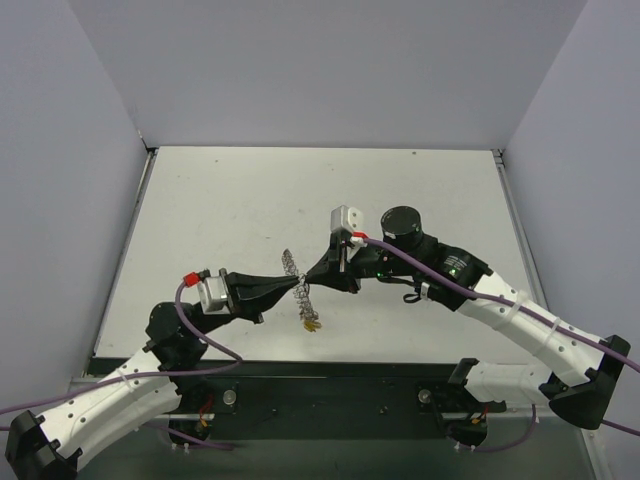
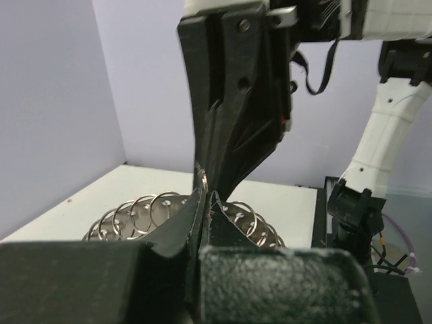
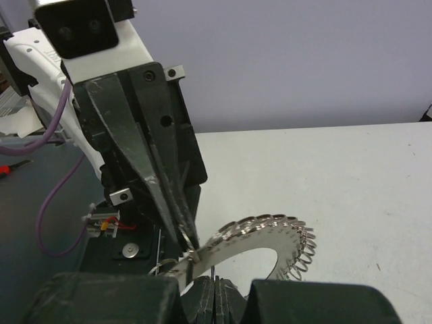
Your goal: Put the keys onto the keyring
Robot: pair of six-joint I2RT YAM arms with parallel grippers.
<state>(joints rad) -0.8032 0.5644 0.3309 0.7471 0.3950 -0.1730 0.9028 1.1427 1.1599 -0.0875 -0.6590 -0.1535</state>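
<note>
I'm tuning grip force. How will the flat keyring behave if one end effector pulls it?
The keyring probably stays stiff, being a flat metal ring with small loops around its edge. It looks light, with an open middle. Pinched at its edge by the left end effector and right end effector, it may twist or slip.

Silvery flat keyring [image 3: 260, 233], pinched at its edge, yellowish key [image 1: 312, 322] nearby

No legible text, labels, numbers, signs
</note>
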